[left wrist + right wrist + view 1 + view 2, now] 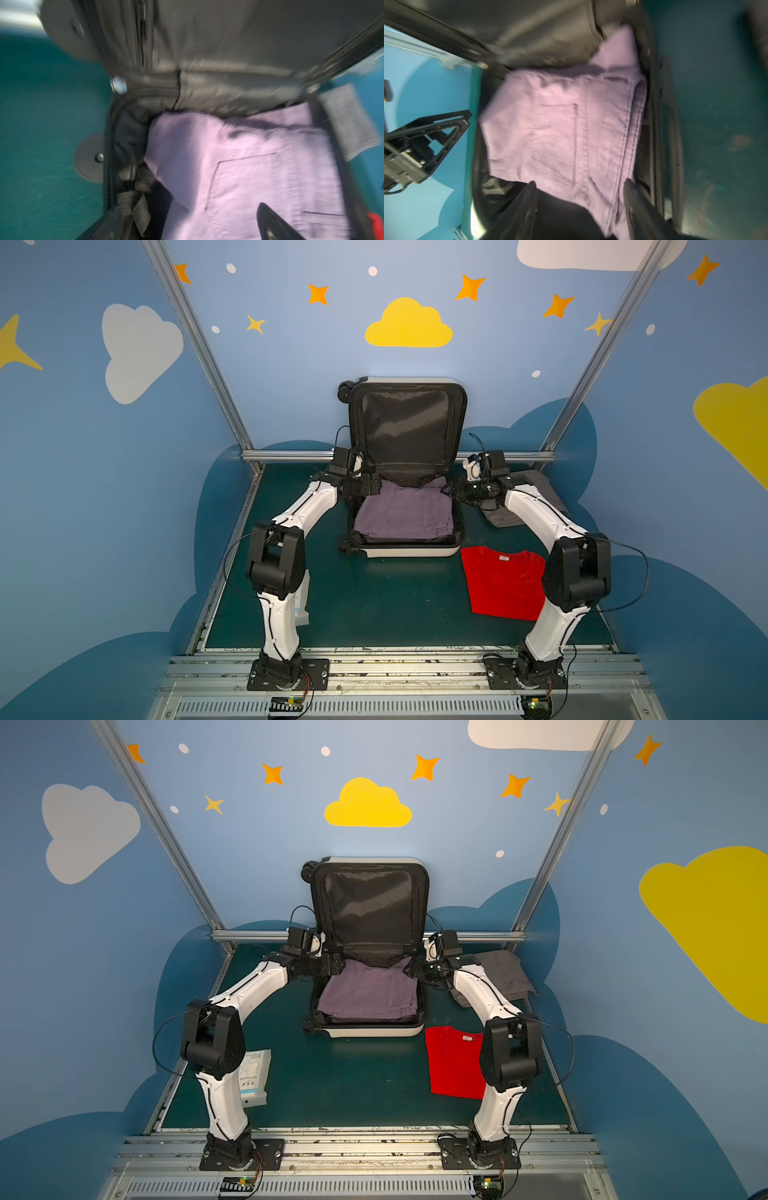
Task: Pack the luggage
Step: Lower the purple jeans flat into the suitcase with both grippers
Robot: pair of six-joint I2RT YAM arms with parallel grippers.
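Green tabletop [374,605] bears the luggage [409,549] — wheels [345,545] leftward, lid [405,427] upright at back.

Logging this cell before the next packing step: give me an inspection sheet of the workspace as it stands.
Surface: dark green table mat, no spills seen.
Job's things: cream-white hard-shell suitcase open, lid upright; folded purple trousers inside; folded red T-shirt and grey folded cloth outside on the mat.
Clutter: white plastic packet by the left arm's base.
Tools: left tool and right tool open, over the trousers.
Cables: black cable loops at both elbows.
Surroundings: blue walls with cloud decals, aluminium frame posts.
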